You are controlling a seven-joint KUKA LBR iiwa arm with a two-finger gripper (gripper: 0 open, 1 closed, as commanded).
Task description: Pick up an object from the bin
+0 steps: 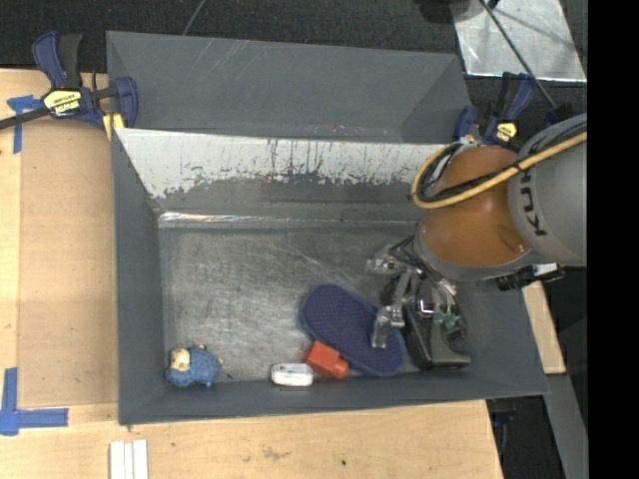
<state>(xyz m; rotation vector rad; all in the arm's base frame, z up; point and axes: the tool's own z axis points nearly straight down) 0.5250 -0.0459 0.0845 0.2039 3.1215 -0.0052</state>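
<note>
Contents of grey bin (140, 297), listed from the near wall back. Near row, left to right: one small blue toy (192, 367) with a pale patch, alone in the left corner; one small white piece (292, 374), lying flat against the near wall; one orange block (326, 359), just beside the white piece and touching the near edge of the pad. Next: one blue pad (344, 322), oval and flat, lying right of centre on the bin floor. To its right: one black thing (444, 349), boxy, close to the right wall; cannot tell whether it is loose or part of the robot. Above these: gripper (404, 325), low in the bin over the right end of the blue pad, between pad and black thing; whether it is spread or closed cannot be told, and nothing is seen pinched in it. Behind it: orange cover (474, 218) of the wrist, with a yellow cable (479, 173) looped over it. Far half of the floor: bare. Status, as judged: the arm is down at the blue pad, every item rests on the floor, the grasp and the lift are not yet done.
</note>
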